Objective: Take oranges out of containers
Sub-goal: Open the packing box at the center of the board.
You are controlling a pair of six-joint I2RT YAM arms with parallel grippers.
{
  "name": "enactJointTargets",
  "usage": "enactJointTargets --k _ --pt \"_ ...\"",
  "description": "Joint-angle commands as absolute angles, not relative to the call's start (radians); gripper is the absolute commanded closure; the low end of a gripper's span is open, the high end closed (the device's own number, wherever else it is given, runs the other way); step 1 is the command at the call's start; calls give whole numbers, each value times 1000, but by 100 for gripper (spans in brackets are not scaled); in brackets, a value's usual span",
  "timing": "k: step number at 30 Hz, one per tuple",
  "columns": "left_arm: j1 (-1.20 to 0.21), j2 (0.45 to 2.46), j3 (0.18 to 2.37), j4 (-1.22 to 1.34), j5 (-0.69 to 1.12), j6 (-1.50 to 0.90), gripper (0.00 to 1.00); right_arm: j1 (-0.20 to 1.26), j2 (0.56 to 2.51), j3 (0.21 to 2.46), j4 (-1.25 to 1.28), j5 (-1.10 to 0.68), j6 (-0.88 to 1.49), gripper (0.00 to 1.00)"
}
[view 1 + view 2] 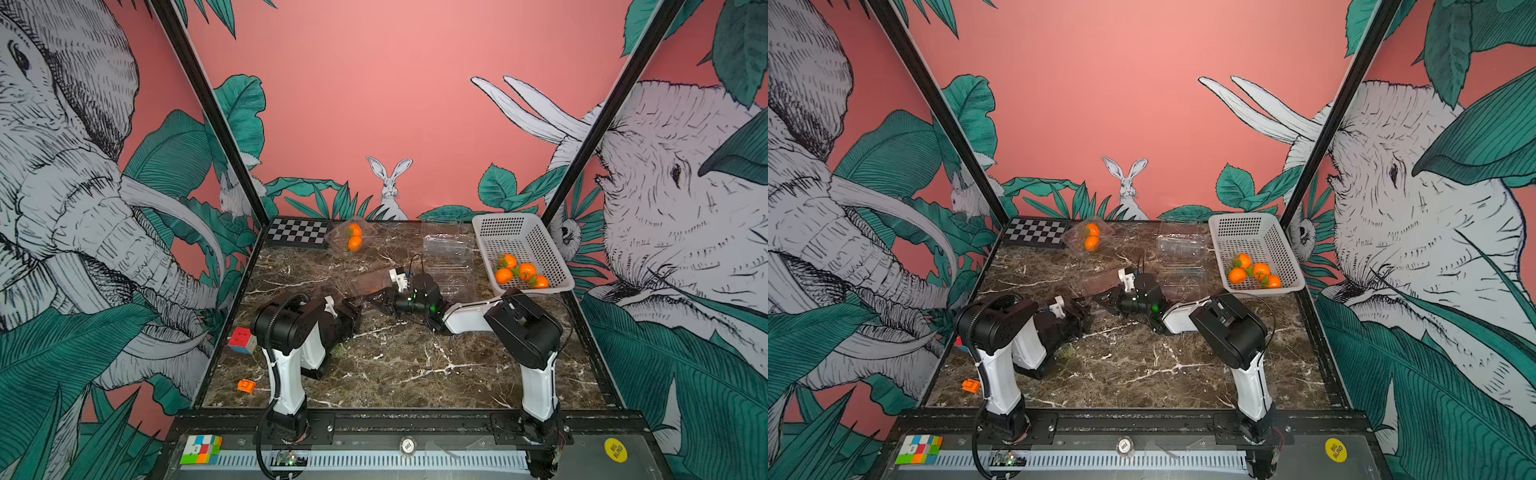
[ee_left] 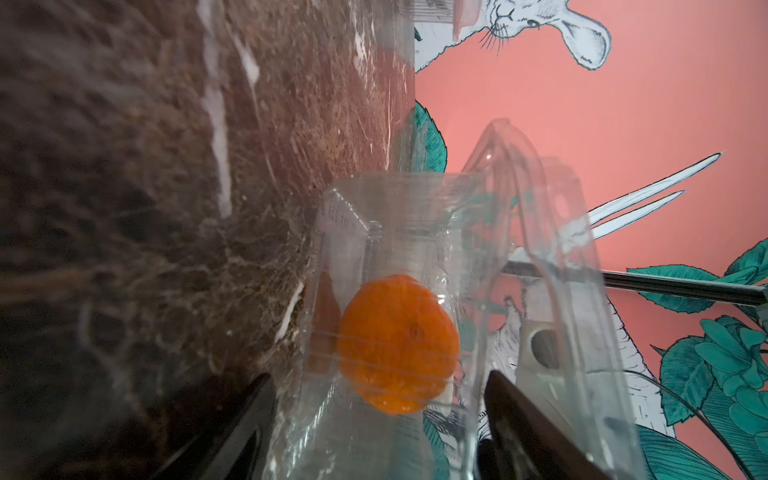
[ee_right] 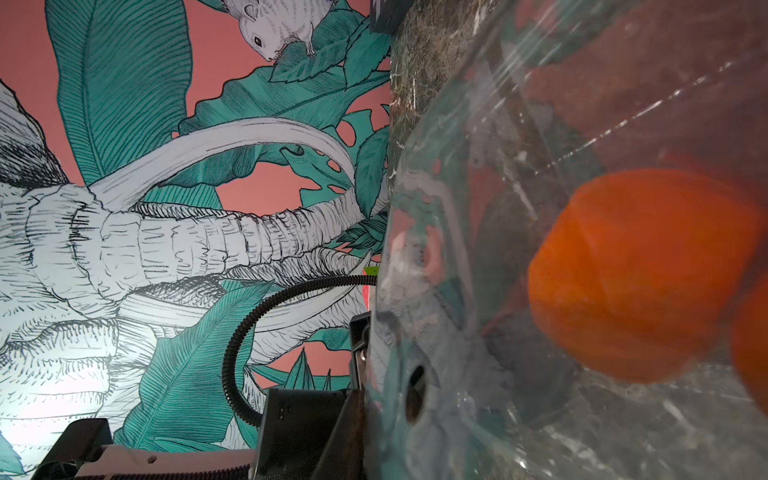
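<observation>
While the left fingers [image 2: 513, 419] grasp the clear container [image 2: 399, 216], orange [image 2: 397, 345] inside, whether the right fingers [image 3: 349, 440] are clenched cannot be told. Four oranges [image 1: 521, 272] lie in the basket [image 1: 511, 226] at two o'clock.

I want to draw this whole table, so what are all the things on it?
oranges: four, orange, in the white basket; two in the closed container; at least one in the middle container.
clear containers: seemingly four, transparent; closed container at back, middle container between the grippers, empty containers beside basket.
white basket: one, far right.
chessboard: one, black-and-white, back left.
Rubik's cubes: two, multicoloured; left table edge, front ledge.
small block: one, orange, front left.
round disc: one, yellow, front ledge.
left gripper: black, clamped on middle container.
right gripper: black, at that container too.
</observation>
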State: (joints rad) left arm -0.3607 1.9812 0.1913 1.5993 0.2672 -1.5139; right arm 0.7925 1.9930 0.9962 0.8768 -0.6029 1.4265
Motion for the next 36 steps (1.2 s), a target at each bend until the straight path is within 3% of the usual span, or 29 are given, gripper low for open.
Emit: enactJointTargets --k 1,14,24,34,36 --pt "-356 2118 133 1404 239 -1494 19 804 2009 1002 868 -614 1436 76" --pt "-351 2124 105 1404 234 -1462 22 759 1944 1141 597 -602 1290 62" --pt "-311 2093 78 1403 274 -1431 22 729 1901 1217 426 -596 1185 35" --pt "-215 1924 61 1237 345 -1378 15 723 1891 1425 101 -551 980 4" --pt "-198 1868 61 1179 359 -1361 13 723 1900 1459 55 -540 950 1"
